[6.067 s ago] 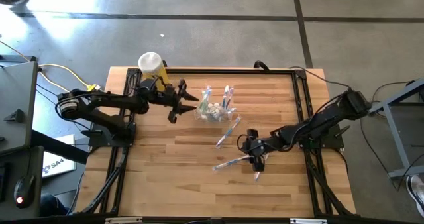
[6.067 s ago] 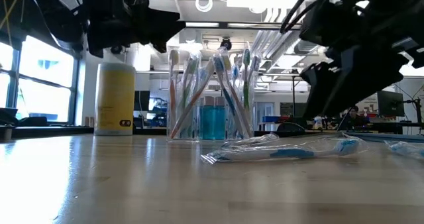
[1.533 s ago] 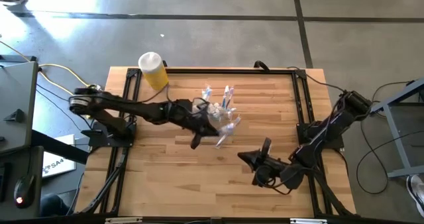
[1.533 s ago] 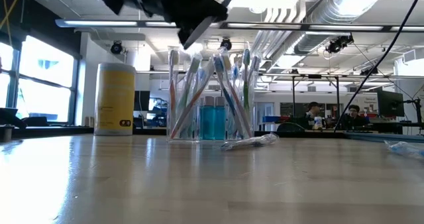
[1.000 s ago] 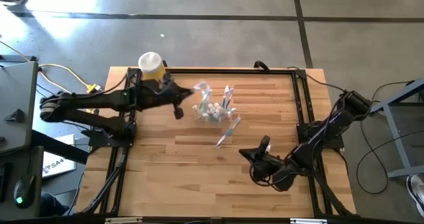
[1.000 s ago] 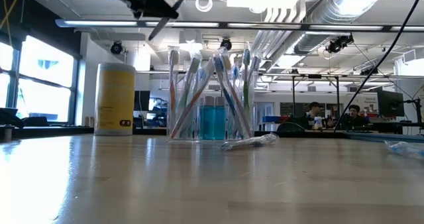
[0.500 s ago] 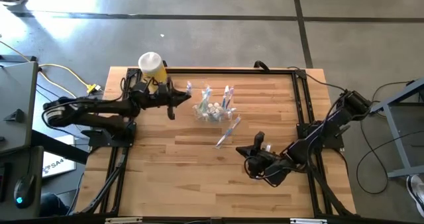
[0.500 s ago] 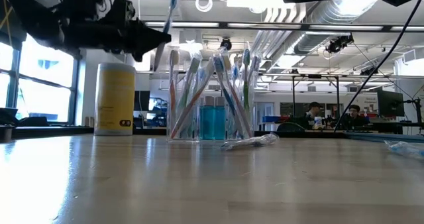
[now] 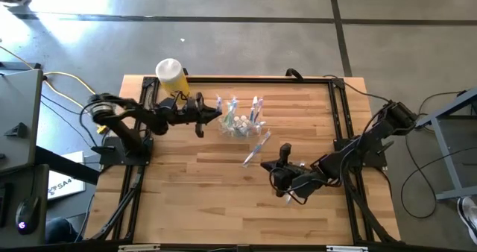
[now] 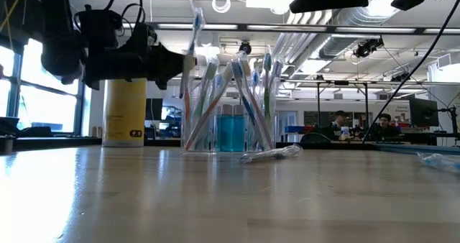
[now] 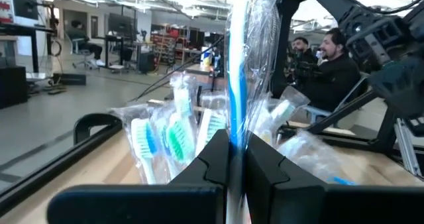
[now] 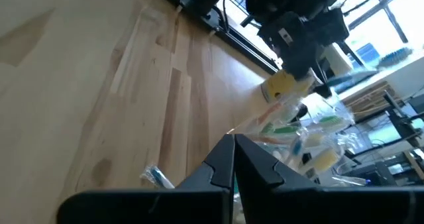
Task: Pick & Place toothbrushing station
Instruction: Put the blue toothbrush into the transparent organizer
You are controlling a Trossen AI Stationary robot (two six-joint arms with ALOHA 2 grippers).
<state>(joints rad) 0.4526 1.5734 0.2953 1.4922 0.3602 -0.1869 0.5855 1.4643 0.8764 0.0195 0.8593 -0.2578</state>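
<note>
The clear holder cup (image 9: 240, 123) (image 10: 228, 106) stands at the table's far middle with several pastel toothbrushes upright in it. My left gripper (image 9: 215, 116) (image 10: 176, 62) hangs just left of the cup, level with its top. It is shut on a plastic-wrapped blue toothbrush (image 10: 194, 31) (image 11: 236, 65). Another wrapped toothbrush (image 9: 257, 147) (image 10: 270, 154) lies flat on the table near the cup. My right gripper (image 9: 283, 156) (image 12: 233, 148) is shut and empty, right of the middle of the table, pointing toward the cup. My left gripper pinches the wrapped toothbrush's handle (image 11: 236, 139) between its two fingers, wrapper and all. The fingers reach in level from the table's left and lie across the handle. The toothbrush stands nearly upright, head up, lifted clear of the table, beside the cup's rim.
A yellow cylinder with a white cap (image 9: 171, 77) (image 10: 124, 106) stands at the far left, behind my left arm. Another wrapped toothbrush (image 12: 156, 177) (image 10: 438, 159) lies on the wood by my right gripper. A black frame (image 9: 339, 125) borders the table. People sit in the room beyond.
My left gripper has come down a little and closed on the wrapped toothbrush, which now stands nearly upright beside the cup's rim. My right gripper has swung a little toward the far edge and the cup, and is now shut.
</note>
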